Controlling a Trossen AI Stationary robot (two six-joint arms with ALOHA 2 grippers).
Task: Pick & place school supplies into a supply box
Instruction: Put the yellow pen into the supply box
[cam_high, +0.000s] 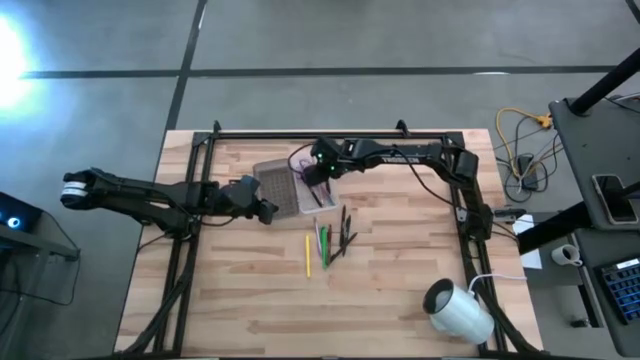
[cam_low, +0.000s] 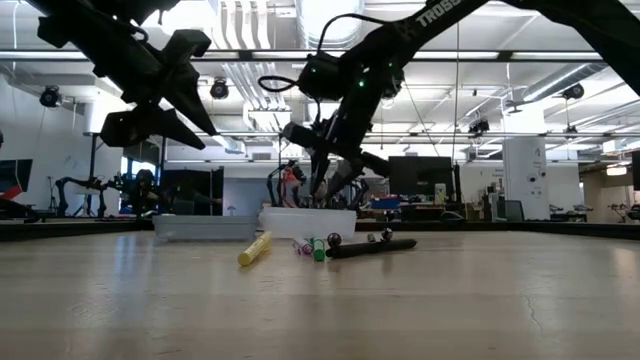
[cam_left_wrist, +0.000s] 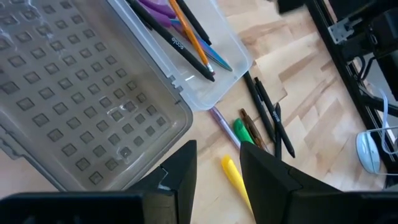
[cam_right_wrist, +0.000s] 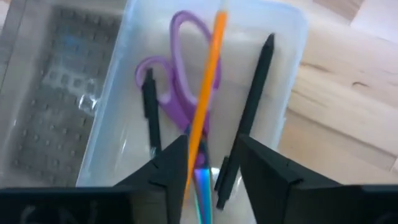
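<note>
Where claw overlaps, scissors half-hidden

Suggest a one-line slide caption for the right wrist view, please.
Right gripper, fingers apart, above the supply box holding purple scissors, an orange pencil and dark pens.

One tray is holding one pair of scissors, one orange pencil and two dark pens; one lid is lying beside it.
</note>
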